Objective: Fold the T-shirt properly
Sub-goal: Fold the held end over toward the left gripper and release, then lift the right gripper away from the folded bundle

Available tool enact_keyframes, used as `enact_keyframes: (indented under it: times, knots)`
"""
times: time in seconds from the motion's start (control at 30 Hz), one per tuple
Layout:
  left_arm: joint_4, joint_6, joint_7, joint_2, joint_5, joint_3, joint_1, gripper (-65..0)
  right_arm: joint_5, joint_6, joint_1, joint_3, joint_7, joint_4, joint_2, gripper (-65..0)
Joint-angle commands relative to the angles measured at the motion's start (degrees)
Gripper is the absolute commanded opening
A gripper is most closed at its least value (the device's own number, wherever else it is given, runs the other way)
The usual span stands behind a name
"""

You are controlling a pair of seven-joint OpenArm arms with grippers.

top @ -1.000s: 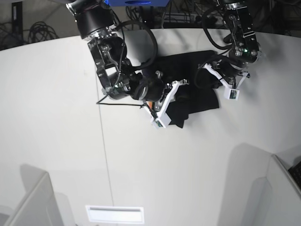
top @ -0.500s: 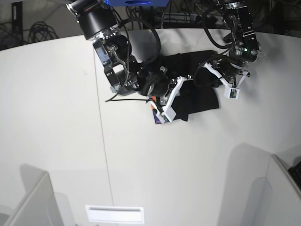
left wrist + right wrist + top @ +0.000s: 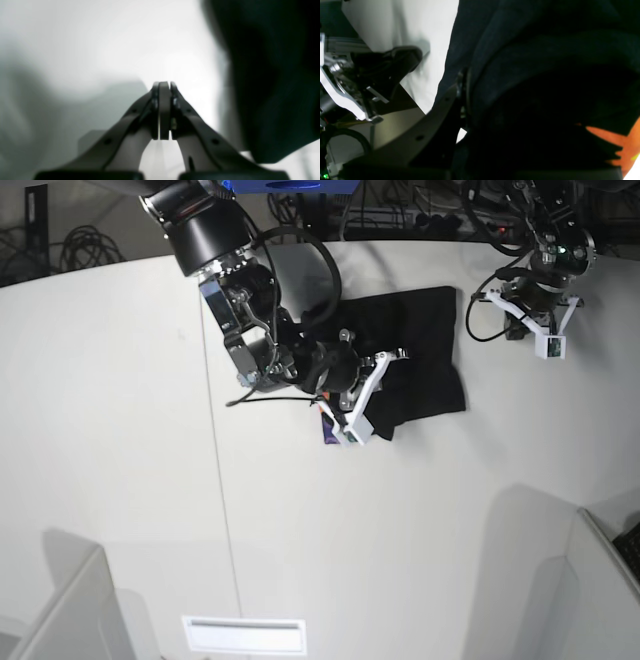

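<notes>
- Right gripper (image 3: 357, 423), on the left of my base view, is clamped on a lower edge of the T-shirt (image 3: 420, 355); my right wrist camera shows black cloth pinched at the jaws and a patch of orange print at the bottom corner.
- T-shirt lies as a compact black bundle on the white desk (image 3: 120, 430), towards the far middle, already doubled over and wider than deep.
- Step in hand, as I judge it: carrying this held edge across to make another fold.
- Next move, I reckon, calls for me to lay the edge flat in line with the far side, then let go without dragging the layers askew.
- Left gripper (image 3: 548, 345), on the right of the base view, is clenched on nothing, raised just off the T-shirt's far right corner; its wrist camera shows the jaws pressed together, with dark cloth blurred at the right.
- Containers: I see none on the desk, so nothing to report inside any.
</notes>
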Motion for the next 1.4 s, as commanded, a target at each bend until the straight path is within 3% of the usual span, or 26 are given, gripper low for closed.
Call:
enact_keyframes:
  times: [0.0,0.03,0.1,0.17,0.2,0.37,0.47,0.87,1.2,1.37]
  knots:
    - [1.3,-0.1,-1.1,-0.8,-0.7,-1.0,0.4,-65.0,0.9,0.3,0.9,0.1,0.8,0.6,-0.7,-65.0]
    - [1.4,-0.1,-1.1,-1.1,-0.8,-1.8,0.5,-65.0,0.9,0.3,0.9,0.2,0.8,0.5,-0.7,-60.8]
    - [1.2,-0.2,-1.1,-1.1,-0.8,-3.7,1.1,-65.0,0.9,0.3,0.9,0.2,0.8,0.6,-0.7,-46.4]
    - [1.2,-2.8,-1.1,-1.1,-0.8,-5.9,1.4,-65.0,0.9,0.3,0.8,0.2,0.8,1.0,-0.8,-35.1]
    - [1.2,-4.5,-1.0,-1.1,-0.8,-7.3,1.6,-65.0,0.9,0.3,0.8,0.1,0.8,1.0,-1.1,-32.9]
    - [1.2,-8.8,3.5,-1.0,-0.8,-13.6,1.2,-65.0,0.9,0.3,0.9,-0.1,0.7,1.0,-1.5,-33.5]
    - [1.2,-10.9,4.0,-1.1,-0.8,-16.1,1.2,-65.0,0.9,-2.0,1.6,-0.3,0.5,1.0,-1.8,-33.0]
    - [1.2,-11.0,4.1,-1.1,-0.7,-18.4,1.5,-65.0,0.9,-9.2,6.9,-13.0,0.9,1.2,-2.3,-32.9]
    - [1.0,-11.0,4.1,-1.1,-0.7,-18.4,1.2,-65.0,1.1,-9.1,10.5,-23.5,0.8,2.7,-3.2,-32.9]
    - [1.2,-11.0,4.1,-1.1,-0.7,-18.4,1.1,-65.0,5.5,-9.1,11.6,-26.2,0.4,10.1,-2.7,-33.2]
